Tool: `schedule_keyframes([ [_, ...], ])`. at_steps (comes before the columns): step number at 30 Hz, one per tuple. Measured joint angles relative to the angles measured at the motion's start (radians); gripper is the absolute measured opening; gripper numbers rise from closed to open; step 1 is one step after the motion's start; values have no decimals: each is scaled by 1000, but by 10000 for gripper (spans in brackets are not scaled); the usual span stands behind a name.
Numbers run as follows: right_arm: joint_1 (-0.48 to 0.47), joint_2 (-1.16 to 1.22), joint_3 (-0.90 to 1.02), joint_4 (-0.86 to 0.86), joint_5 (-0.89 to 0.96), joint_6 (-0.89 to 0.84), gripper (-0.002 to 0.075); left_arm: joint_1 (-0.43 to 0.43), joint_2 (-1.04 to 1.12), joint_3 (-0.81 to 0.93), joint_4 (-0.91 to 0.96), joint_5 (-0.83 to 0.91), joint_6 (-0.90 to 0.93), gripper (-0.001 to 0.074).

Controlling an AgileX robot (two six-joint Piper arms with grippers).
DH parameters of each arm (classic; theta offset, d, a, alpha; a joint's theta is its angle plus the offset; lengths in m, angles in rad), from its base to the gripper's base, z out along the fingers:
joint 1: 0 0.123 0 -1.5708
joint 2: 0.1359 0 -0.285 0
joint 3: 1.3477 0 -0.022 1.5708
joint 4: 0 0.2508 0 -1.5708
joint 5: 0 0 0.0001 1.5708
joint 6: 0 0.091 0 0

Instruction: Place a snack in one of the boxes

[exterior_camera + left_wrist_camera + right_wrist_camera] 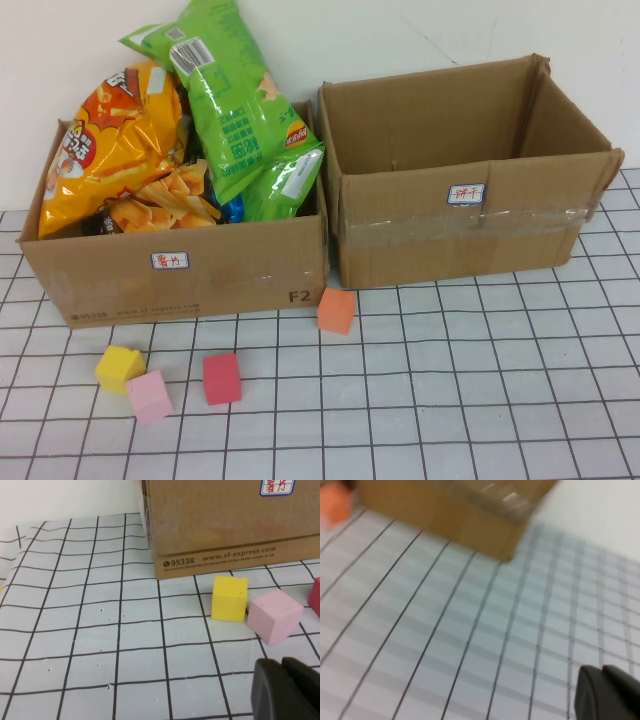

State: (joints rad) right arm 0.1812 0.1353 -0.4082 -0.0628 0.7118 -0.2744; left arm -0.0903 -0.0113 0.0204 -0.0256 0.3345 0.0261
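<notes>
Showing both closed grippers, left gripper [287, 690] and right gripper [605, 692], only wrist views.

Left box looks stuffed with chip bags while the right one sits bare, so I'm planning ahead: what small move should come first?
Probably open the left hand, now shut well above the table, and lift it toward the green bag sticking out of the left box. The right box is empty; the right hand is also shut.
</notes>
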Motion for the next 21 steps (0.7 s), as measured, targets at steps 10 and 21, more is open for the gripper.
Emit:
schedule_keyframes([
  [10, -205, -94, 266, -2, -450, 140, -1, 0, 0, 0, 1, 0, 0, -1],
  [21, -206, -98, 436, -51, -438, 142, -1, 0, 0, 0, 1, 0, 0, -1],
])
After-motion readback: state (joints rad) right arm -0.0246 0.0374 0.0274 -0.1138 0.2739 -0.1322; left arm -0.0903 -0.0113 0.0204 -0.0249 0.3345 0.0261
